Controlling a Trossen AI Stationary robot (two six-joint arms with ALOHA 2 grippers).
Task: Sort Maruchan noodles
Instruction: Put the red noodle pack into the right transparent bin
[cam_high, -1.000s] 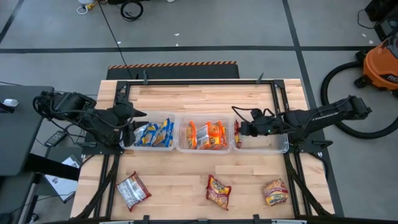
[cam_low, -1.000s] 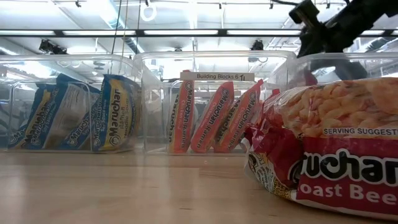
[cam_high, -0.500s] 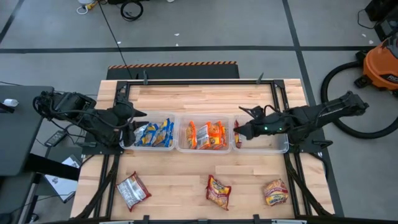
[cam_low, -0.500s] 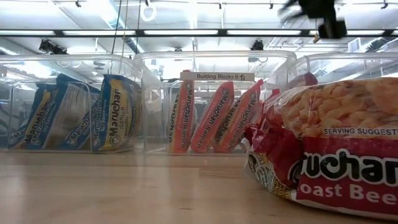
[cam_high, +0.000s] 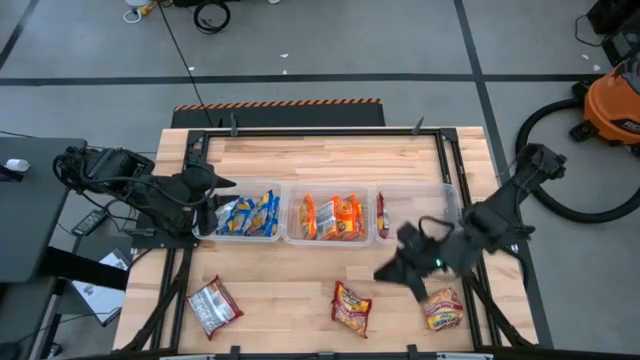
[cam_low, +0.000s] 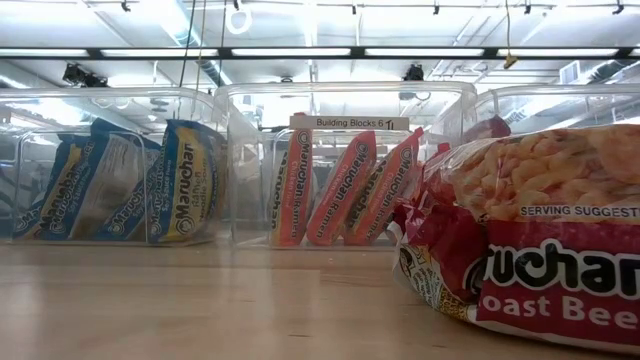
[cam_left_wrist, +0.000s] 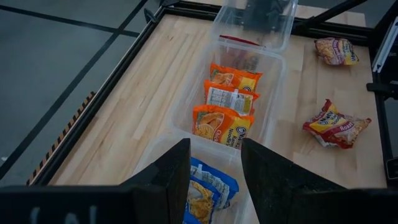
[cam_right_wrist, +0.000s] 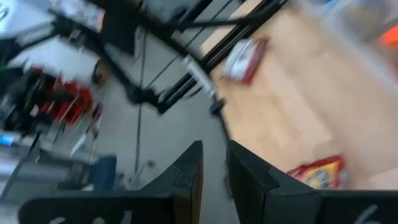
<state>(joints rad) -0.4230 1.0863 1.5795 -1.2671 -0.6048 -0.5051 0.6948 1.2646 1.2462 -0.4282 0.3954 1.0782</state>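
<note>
Right gripper (cam_high: 392, 272): above the front part of the light wooden table (cam_high: 320, 160), out in front of the bins, between two loose packets. Fingers (cam_right_wrist: 186, 180) a narrow slit apart in the right wrist view, nothing between them.

Just beside it, toward the table's front edge: a crinkly red-and-yellow plastic ramen packet (cam_high: 350, 305) on the one side, a second red-and-orange ramen packet (cam_high: 443, 308) on the other, both flat on the wood and untouched. Well apart to the left, near the front corner: a red-and-silver ramen packet (cam_high: 213, 305), also flat.

Behind the gripper, across the table's middle, a row of three clear rectangular plastic bins touching end to end. In the right-hand clear bin (cam_high: 415, 188): one red packet (cam_high: 382, 212) on edge against the end next to the middle bin. In the middle clear bin (cam_high: 330, 240): orange-yellow packets (cam_high: 333, 215), upright and leaning. In the left-hand clear bin (cam_high: 240, 237): blue-and-white packets (cam_high: 248, 213), upright too.

Left gripper (cam_high: 215, 200): hanging at the outer end of the left-hand bin, over its rim, fingers (cam_left_wrist: 168, 180) partly open and empty, blue-and-white packets showing below them.

Close to the low camera on the right: a red packet with a noodle picture (cam_low: 540, 230), lying on the wood.
</note>
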